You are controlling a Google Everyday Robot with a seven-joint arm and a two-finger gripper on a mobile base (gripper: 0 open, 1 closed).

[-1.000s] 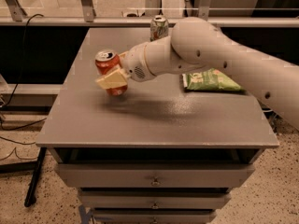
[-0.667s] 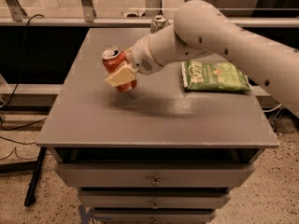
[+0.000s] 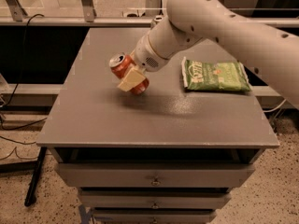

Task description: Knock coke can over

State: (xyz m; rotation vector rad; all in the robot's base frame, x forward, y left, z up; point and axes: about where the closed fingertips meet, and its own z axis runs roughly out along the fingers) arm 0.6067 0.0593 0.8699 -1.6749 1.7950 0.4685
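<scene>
Pincer [image 3: 133,80] clamps the tilted coke can [image 3: 120,65].
The white arm [image 3: 210,22] slants down across the bench [image 3: 93,120], ending near the green snack bag [image 3: 215,76].

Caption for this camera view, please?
Robot hand clasps the tilted coke can over the grey table, green snack bag nearby.

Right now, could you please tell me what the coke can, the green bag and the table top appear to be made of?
The coke can, tilted at the gripper left of centre: thin painted metal, likely aluminium, silvery top. The green bag: glossy, crinkled plastic film. The table: matte grey, probably laminate or painted metal.
</scene>
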